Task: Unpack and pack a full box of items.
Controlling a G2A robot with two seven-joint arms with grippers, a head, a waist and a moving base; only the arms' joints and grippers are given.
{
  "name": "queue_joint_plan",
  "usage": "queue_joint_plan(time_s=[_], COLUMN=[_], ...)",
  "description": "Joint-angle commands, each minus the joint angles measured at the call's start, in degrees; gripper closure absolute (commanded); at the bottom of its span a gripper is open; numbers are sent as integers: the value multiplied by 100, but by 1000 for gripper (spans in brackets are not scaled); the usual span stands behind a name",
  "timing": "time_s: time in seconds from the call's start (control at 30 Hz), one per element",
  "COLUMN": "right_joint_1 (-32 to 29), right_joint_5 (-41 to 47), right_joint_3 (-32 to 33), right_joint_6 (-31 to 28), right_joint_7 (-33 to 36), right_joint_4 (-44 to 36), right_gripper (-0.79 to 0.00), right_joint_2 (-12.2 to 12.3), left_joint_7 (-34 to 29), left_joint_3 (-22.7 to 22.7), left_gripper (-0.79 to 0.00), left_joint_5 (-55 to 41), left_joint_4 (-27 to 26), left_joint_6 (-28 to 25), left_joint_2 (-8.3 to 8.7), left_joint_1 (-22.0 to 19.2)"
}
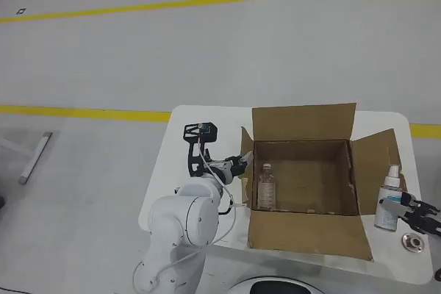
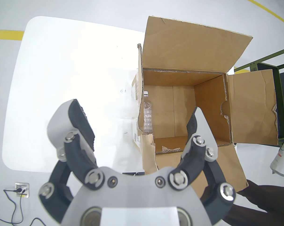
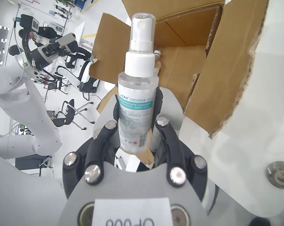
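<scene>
1. Two bottles are showing: a clear bottle (image 1: pixel 267 187) is lying inside the box (image 1: pixel 309 231) by its left wall, and the right gripper (image 3: pixel 136 109) is clamping a spray bottle (image 3: pixel 136 90) just outside the right flap.
2. Left gripper (image 2: pixel 135 108) is hanging wide open beside the box.
3. Unpacking is likely nearing its end; setting the spray bottle on the table (image 1: pixel 198 140) is probably coming next.

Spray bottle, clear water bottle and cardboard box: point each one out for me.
spray bottle (image 3: pixel 135 109): right wrist view, on its printed label.
clear water bottle (image 2: pixel 147 115): left wrist view, on its ribbed body.
cardboard box (image 1: pixel 309 234): top view, on the flap nearest the robot.
</scene>
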Motion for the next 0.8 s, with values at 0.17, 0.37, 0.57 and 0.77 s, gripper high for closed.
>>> queue_joint_plan(time_s=[0.17,0.37,0.57,0.77], right_joint_1=[3,326,1131,1841], right_joint_5=[-343,-1133,-3322,-4474], right_joint_3=[-112,-693,-2102,-3343], right_joint_6=[122,618,1251,2274], right_joint_7=[-328,-637,-943,-730], right_joint_4=[-85,-674,-674,-236], right_gripper=[0,0,0,0], right_joint_2=[0,40,114,111], left_joint_7=[0,0,0,0], left_joint_3=[0,0,0,0], left_gripper=[-785,-785,-785,-785], left_joint_5=[0,0,0,0], left_joint_4=[0,0,0,0], left_joint_6=[0,0,0,0], left_joint_2=[0,0,0,0], left_joint_1=[0,0,0,0])
